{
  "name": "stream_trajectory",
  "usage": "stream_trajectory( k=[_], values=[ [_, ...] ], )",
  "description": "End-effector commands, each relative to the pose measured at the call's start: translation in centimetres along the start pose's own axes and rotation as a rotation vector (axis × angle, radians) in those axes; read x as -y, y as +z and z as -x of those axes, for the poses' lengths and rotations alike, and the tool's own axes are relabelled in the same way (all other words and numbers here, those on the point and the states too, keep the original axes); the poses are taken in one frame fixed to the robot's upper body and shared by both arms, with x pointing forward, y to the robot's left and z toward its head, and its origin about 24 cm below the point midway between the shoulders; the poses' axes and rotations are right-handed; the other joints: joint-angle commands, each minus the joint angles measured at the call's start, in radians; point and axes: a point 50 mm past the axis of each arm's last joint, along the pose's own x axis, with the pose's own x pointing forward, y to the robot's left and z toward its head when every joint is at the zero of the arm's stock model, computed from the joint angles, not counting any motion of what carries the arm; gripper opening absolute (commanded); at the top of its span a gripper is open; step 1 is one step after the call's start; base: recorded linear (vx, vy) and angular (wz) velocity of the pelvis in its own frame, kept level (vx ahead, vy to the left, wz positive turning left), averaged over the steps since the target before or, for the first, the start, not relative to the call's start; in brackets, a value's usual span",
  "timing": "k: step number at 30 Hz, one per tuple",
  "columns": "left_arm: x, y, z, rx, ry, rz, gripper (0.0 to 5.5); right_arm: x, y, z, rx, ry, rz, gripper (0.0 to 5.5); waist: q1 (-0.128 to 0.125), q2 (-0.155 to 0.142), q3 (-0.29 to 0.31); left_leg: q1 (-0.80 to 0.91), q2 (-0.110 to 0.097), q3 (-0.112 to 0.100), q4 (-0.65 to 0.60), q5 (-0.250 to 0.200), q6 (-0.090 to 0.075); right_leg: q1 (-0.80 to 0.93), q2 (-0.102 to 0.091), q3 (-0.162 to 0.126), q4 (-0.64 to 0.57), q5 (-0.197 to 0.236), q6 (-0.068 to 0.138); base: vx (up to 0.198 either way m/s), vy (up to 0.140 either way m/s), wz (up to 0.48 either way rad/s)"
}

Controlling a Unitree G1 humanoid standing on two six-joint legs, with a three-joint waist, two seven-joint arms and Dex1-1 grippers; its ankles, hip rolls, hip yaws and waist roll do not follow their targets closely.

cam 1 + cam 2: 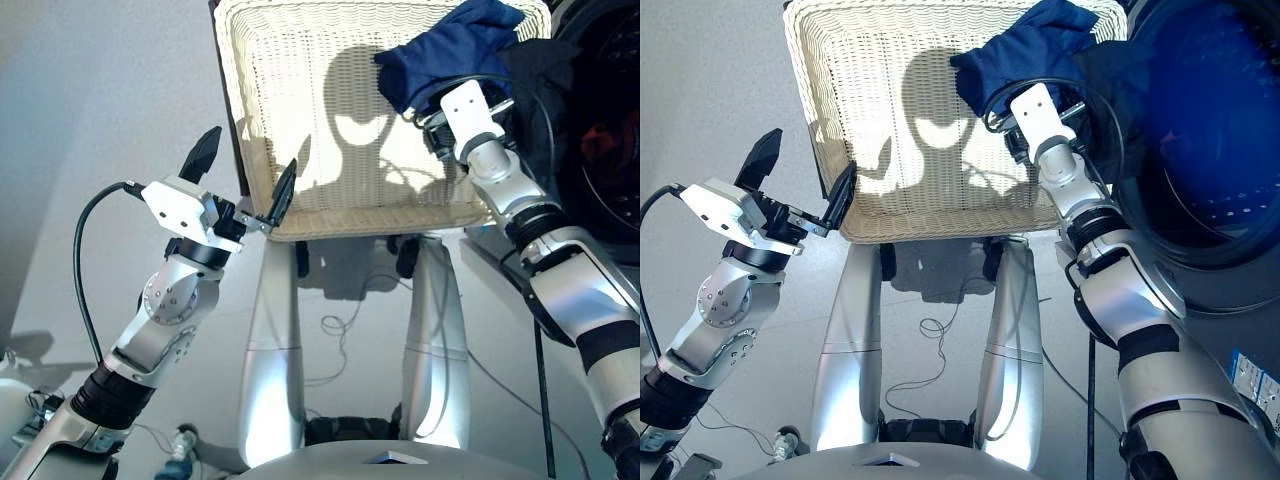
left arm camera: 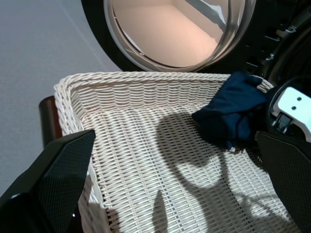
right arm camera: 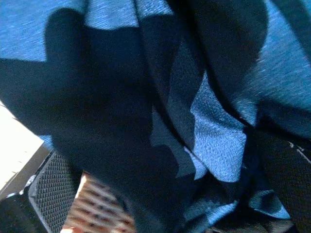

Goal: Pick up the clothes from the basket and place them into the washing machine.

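The cream-white woven basket point(image 1: 330, 120) fills the upper middle of the head views. A navy blue garment point(image 1: 450, 50) lies bunched in its far right corner, partly over the rim. A darker cloth point(image 1: 535, 65) sits just right of it; I cannot tell what it is. My right gripper point(image 1: 432, 112) is buried in the navy cloth, which fills the right wrist view point(image 3: 214, 131). My left gripper point(image 1: 245, 172) is open and empty at the basket's near left corner. The washing machine point(image 1: 1210, 150) stands to the right, with a coral red garment point(image 1: 608, 140) showing inside.
The machine's round glass door point(image 2: 180, 34) stands just beyond the basket's far rim. A dark brown edge point(image 2: 46, 121) shows beside the basket's left corner. Thin cables point(image 1: 340, 330) lie looped on the grey floor below the basket.
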Motion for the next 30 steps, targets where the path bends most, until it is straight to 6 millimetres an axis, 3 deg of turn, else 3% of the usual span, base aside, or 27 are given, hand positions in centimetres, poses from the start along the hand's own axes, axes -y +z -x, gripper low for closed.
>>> stream_trajectory(
  k=[1, 12, 13, 14, 15, 17, 18, 19, 20, 30],
  values=[
    [1.4, 2.2, -0.2, 0.129, -0.045, 0.029, 5.50, 5.4, 3.3, -0.7, 0.096, -0.153, 0.088, 5.50, -0.011, 0.037, -0.016, 0.001, -0.001, 0.042, 0.035, -0.028, 0.018, 0.010, 0.020, -0.024, -0.134, 0.122, 0.012, 0.000, 0.000, 0.000],
    [1.4, 2.5, -0.2, 0.134, -0.051, 0.025, 5.50, 7.2, 3.6, -0.9, 0.076, -0.198, 0.112, 5.50, -0.007, 0.041, -0.016, -0.010, -0.001, 0.038, 0.036, -0.028, 0.017, -0.003, 0.023, -0.024, -0.135, 0.121, 0.011, 0.000, 0.000, 0.000],
    [1.3, 2.5, -0.2, 0.134, -0.048, 0.025, 5.50, 7.4, 3.5, -0.8, 0.070, -0.203, 0.119, 5.50, -0.005, 0.041, -0.016, -0.014, 0.000, 0.037, 0.039, -0.031, 0.017, -0.006, 0.023, -0.026, -0.130, 0.117, 0.011, 0.091, -0.016, 0.003],
    [1.4, 2.3, 0.1, 0.121, -0.045, 0.032, 5.50, 7.1, 3.2, -0.8, 0.062, -0.194, 0.121, 5.50, -0.005, 0.042, -0.016, 0.008, 0.000, 0.034, 0.055, -0.065, 0.012, 0.014, 0.024, -0.024, -0.112, 0.084, 0.016, 0.000, 0.000, 0.000],
    [1.3, 2.6, -0.1, 0.136, -0.044, 0.025, 5.50, 7.6, 3.7, -0.9, 0.072, -0.207, 0.124, 5.50, -0.004, 0.043, -0.016, -0.025, -0.001, 0.035, 0.051, -0.034, 0.016, -0.018, 0.025, -0.029, -0.119, 0.114, 0.012, 0.000, 0.000, 0.000],
    [1.2, 2.6, -0.1, 0.135, -0.035, 0.029, 5.50, 7.9, 3.8, -0.9, 0.072, -0.211, 0.135, 5.50, -0.002, 0.042, -0.016, -0.041, -0.001, 0.034, 0.073, -0.040, 0.017, -0.033, 0.028, -0.033, -0.099, 0.105, 0.014, 0.001, -0.008, 0.014],
    [1.3, 2.4, 0.2, 0.123, -0.030, 0.040, 5.50, 7.8, 3.6, -0.9, 0.063, -0.206, 0.145, 5.50, -0.001, 0.041, -0.016, -0.037, -0.003, 0.031, 0.105, -0.072, 0.014, -0.031, 0.032, -0.035, -0.061, 0.071, 0.019, 0.000, 0.000, 0.000],
    [1.2, 2.6, 0.0, 0.134, -0.030, 0.035, 5.50, 8.1, 3.9, -0.9, 0.072, -0.214, 0.145, 5.50, -0.001, 0.042, -0.016, -0.062, -0.002, 0.032, 0.102, -0.050, 0.017, -0.055, 0.032, -0.036, -0.067, 0.092, 0.015, 0.117, -0.020, -0.013],
    [1.4, 2.2, 0.3, 0.114, -0.025, 0.050, 5.50, 7.9, 3.4, -0.8, 0.057, -0.208, 0.155, 5.50, 0.000, 0.041, -0.016, -0.042, -0.002, 0.026, 0.134, -0.093, 0.013, -0.039, 0.033, -0.037, -0.028, 0.048, 0.021, 0.000, 0.000, 0.000],
    [1.5, 2.3, 0.2, 0.112, -0.035, 0.052, 5.50, 8.4, 3.5, -0.8, 0.053, -0.215, 0.193, 5.50, 0.007, 0.043, -0.016, -0.090, -0.006, 0.019, 0.193, -0.111, 0.008, -0.080, 0.016, -0.053, 0.045, 0.015, 0.019, 0.012, -0.002, 0.001]
  ],
)
